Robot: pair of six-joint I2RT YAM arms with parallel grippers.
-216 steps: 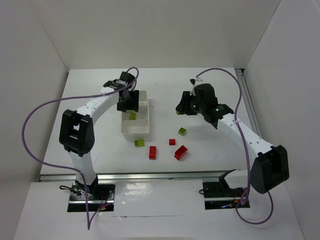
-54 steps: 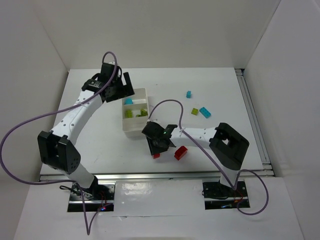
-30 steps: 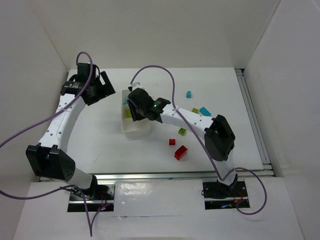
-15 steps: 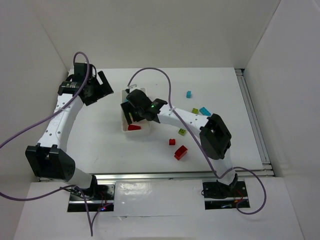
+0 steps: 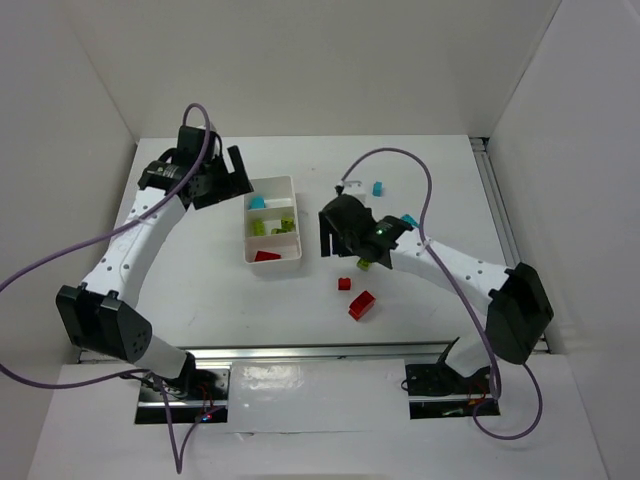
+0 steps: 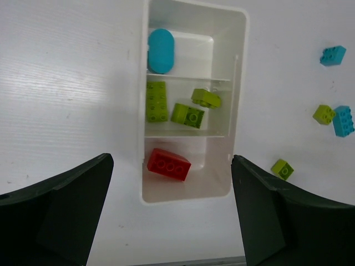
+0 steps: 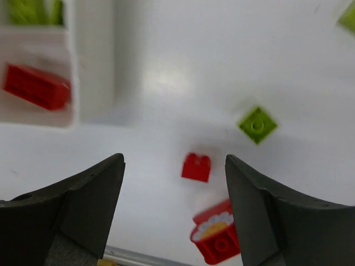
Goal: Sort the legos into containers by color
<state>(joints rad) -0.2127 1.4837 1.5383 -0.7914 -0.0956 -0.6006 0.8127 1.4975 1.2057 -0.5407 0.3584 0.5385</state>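
Tray [image 6: 143, 111]: lies on the white surface [image 5: 200, 290], left of centre, its long side running away from the arm bases.
Far compartment: one rounded cyan piece [image 6: 160, 50].
Middle compartment: three green bricks [image 6: 157, 101], close together.
Near compartment: one red brick [image 6: 168, 164], lying askew.
Left pincer [image 5: 222, 178]: jaws spread wide and empty. It hangs over the surface by the tray's far left corner, touching nothing, and its camera looks down into all three compartments.
Right pincer [image 7: 173, 158]: jaws apart with nothing between them. It is above bare surface just right of the tray, clear of the tray wall.
Loose legos [image 5: 344, 283]: all lie right of the tray.
Under the right pincer: a small red brick [image 7: 196, 167] lies on the surface between the fingers' lines, nearer the right one. A big red brick [image 7: 219, 241] lies beyond it, toward the arm bases.
Green brick [image 7: 257, 124]: lies near the small red one. In the top view the right arm [image 5: 450, 265] covers part of it.
Far right: a cyan brick [image 5: 378, 188] lies alone. A second cyan brick [image 5: 410, 221] lies just beside another green one [image 6: 323, 114], which the arm hides in the top view.
In the way: the right arm crosses the surface between the two loose groups.
Around: purple cables [image 5: 60, 250] loop off both arms, and white walls stand on three sides.
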